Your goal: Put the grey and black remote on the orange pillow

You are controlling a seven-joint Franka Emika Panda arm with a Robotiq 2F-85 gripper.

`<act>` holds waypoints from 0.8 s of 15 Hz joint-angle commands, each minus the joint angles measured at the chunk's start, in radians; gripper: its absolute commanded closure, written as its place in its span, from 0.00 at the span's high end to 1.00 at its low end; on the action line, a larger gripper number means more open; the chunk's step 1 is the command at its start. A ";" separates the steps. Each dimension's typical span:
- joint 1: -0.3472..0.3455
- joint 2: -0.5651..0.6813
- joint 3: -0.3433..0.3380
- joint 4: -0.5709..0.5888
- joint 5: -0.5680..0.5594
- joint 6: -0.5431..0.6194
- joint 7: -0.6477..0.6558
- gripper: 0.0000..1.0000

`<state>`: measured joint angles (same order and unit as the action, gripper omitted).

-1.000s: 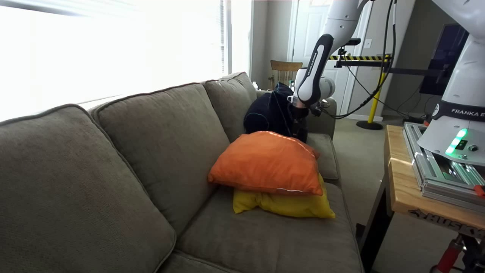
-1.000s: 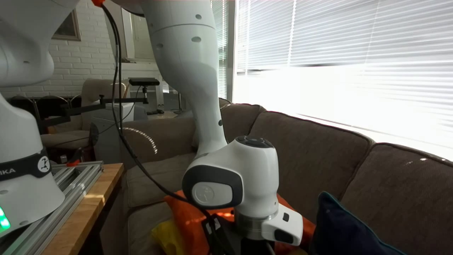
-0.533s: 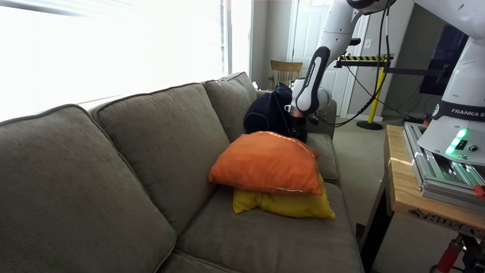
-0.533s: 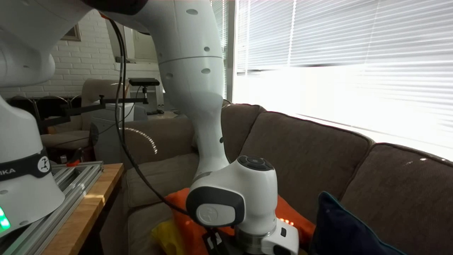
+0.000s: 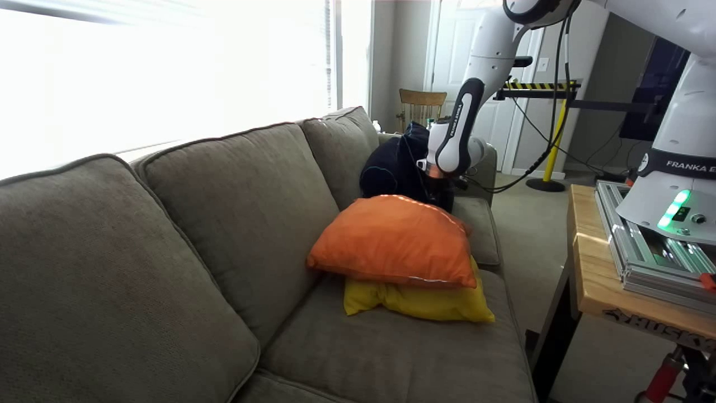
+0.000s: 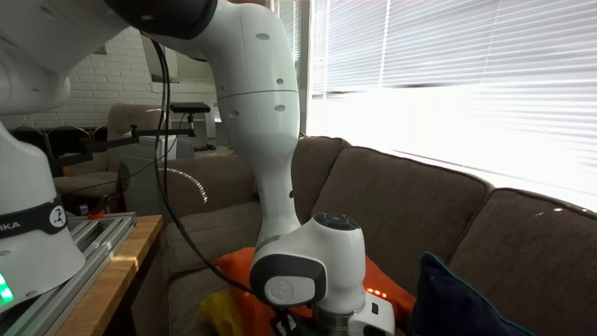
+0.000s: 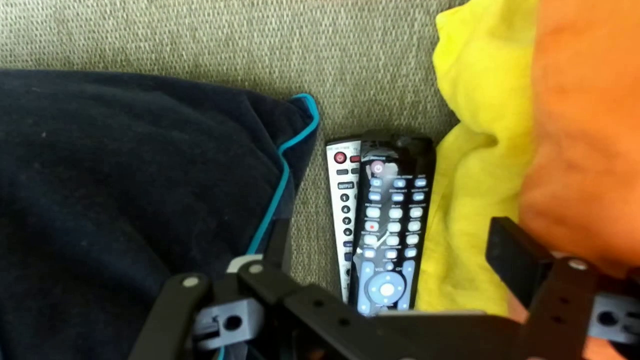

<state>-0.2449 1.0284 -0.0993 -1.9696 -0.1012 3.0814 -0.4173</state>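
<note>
Partly covered by a black remote [image 7: 392,225] lies a silver remote [image 7: 344,202]; fingers [image 7: 517,260] gape wide; the wrist view crops the orange pillow [image 7: 585,125].

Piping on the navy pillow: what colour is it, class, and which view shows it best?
Bright turquoise-blue piping, clearest in the wrist view.

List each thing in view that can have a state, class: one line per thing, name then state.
Fingers, open, holding nothing
Black remote, face up, on top
Silver remote, face up, partly covered by the black one
Orange pillow, plump, on top
Yellow pillow, lying under the orange one
Navy pillow, one corner pointing up
Base light, lit green
Door, apparently shut
Blinds, lowered at least partway, the rest lost in glare
</note>
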 commanded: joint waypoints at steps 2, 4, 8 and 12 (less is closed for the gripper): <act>-0.047 0.029 0.034 0.027 -0.056 0.022 0.015 1.00; -0.061 0.042 0.049 0.036 -0.069 0.045 0.007 1.00; -0.066 0.094 0.041 0.062 -0.126 0.129 -0.011 1.00; -0.082 0.159 0.037 0.111 -0.154 0.171 0.000 1.00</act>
<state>-0.3003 1.1097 -0.0689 -1.9288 -0.2086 3.2116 -0.4253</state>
